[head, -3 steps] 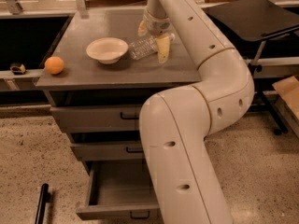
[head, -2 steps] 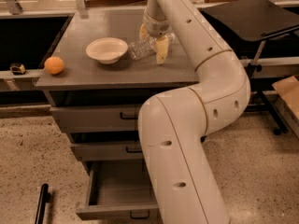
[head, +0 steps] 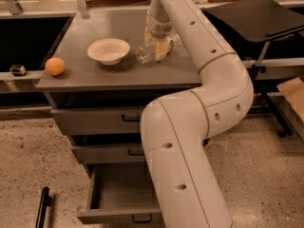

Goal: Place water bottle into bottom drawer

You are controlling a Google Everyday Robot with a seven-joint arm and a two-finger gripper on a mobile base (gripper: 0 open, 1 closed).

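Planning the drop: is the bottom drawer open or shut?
Open: the bottom drawer is pulled out, its inside showing. The gripper is at the water bottle lying on the cabinet top.

Gripper [head: 156, 48] at water bottle [head: 143, 54], R of bowl [head: 109, 50], on cabinet top [head: 156, 72].

Gripper [head: 156, 44] at one bottle [head: 143, 54]; three drawers [head: 95, 120]

Single arm [head: 190, 141], white, fills centre of scene.
- Lower link [head: 180, 184]: thick, rises from near bottom edge, leaning slightly left.
- Elbow [head: 228, 84]: bent sharply at right, folds arm back toward far left.
- Upper link [head: 183, 15]: slimmer, descends from top edge toward elbow.
- Wrist [head: 159, 25]: points straight down.
- Gripper [head: 156, 45]: yellowish, far centre, hanging vertically below wrist, low.
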